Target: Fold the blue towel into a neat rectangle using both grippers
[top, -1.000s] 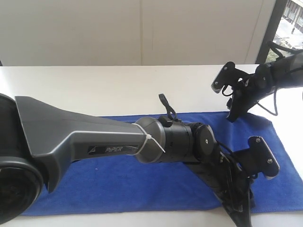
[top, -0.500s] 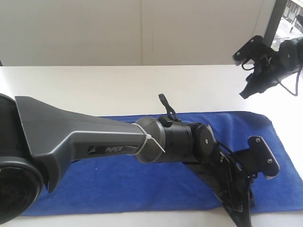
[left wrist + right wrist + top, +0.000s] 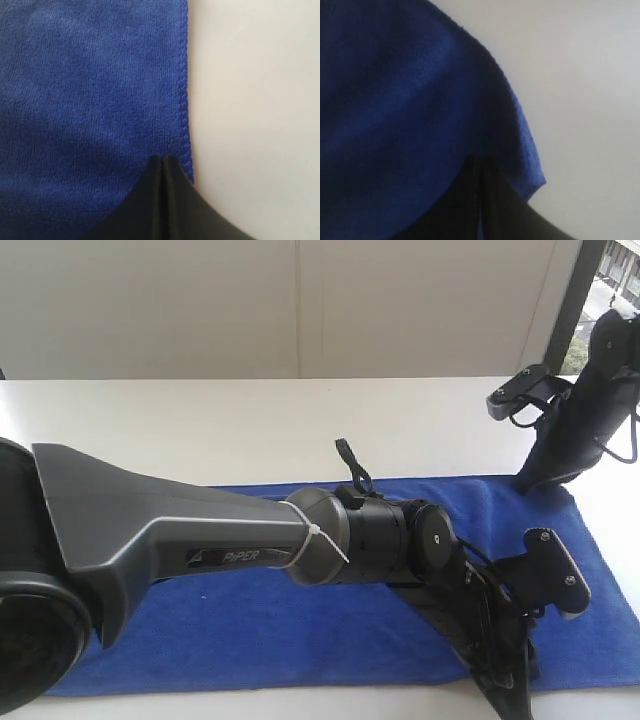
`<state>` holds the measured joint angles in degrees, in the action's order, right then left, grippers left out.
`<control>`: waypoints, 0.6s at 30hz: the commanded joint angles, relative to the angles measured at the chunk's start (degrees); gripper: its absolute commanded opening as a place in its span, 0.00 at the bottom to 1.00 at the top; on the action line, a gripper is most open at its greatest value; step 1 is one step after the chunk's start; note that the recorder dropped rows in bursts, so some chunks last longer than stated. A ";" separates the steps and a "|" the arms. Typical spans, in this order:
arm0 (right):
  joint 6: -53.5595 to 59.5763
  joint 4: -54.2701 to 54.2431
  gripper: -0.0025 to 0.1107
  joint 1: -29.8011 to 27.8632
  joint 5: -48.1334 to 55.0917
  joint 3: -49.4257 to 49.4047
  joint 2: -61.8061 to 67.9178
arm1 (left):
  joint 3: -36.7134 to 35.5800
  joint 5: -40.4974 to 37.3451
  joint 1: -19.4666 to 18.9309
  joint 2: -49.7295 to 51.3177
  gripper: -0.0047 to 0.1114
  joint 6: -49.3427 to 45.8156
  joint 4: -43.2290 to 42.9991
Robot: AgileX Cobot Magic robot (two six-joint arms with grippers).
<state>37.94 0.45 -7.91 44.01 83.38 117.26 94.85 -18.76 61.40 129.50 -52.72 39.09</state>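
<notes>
Blue towel lies spread flat and lengthwise on the white bench, near the bench's front edge. No fold is made yet.

Left tool: jaws pressed together right at the towel's stitched hem, on the near long edge toward the right end. The hem bends slightly in toward the tips, so we read this as a pinch on the edge. The cloth around it lies flat against the bench.

Right tool: jaws pressed together on the towel at its far right corner. Here the cloth is humped up around the tips and a sliver of blue shows between them, so we take it as a pinch on the towel. In the exterior view this tool stands steeply, tip down at that corner.

Handling notes, our judgement:
- Plush, limp cloth, light. It will drape and sag between the two pinch points rather than hold a line.
- The nap should grip well in the jaws, so slipping is a small risk. A shallow bite on the hem alone could pull free.
- Best holds are the two corners of one short end. The left pinch looks to sit a little inboard of its corner, so that corner may droop.
- Both tools should rise together and travel level to keep the fold edge straight.
</notes>
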 commanded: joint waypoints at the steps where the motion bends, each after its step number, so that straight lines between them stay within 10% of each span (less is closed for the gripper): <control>1: 0.82 -0.45 0.02 -0.22 -1.99 0.64 2.77 | -0.88 -3.50 0.50 1.88 0.04 0.09 -0.56; 18: -29.13 29.33 0.02 -0.22 -17.42 0.53 6.25 | -0.88 -3.36 0.50 1.88 0.04 0.09 -0.56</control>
<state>14.44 26.13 -7.91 26.74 83.51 124.61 94.85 -18.66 61.40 129.50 -52.72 39.09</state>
